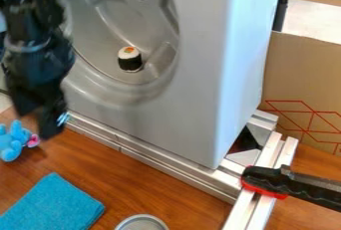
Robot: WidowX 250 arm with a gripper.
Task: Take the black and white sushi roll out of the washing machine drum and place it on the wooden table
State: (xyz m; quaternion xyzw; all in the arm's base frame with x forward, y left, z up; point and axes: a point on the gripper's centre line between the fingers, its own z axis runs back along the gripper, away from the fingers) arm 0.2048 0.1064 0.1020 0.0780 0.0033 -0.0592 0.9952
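Where a blue toy (9,148) lies on the worktop (160,184), my fingers (41,117) hang close by; I cannot tell whether they are open or closed. Near the toy lies a blue cloth (53,204); beyond, a sushi roll (130,60) sits inside the grey casing's (193,74) hollow.

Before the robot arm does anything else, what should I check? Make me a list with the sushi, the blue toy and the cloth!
1. Toy sushi roll upright in the grey hollow: ok.
2. Gripper away from the sushi: ok, it hangs outside the hollow, at the left.
3. Gripper not touching the blue toy: cannot tell, they look very close.
4. Blue cloth lying flat on the table: ok.
5. Round metal container fully in sight: not ok, the bottom edge cuts it off.
6. Black-and-red clamp tight on the metal rails: cannot tell by looking.
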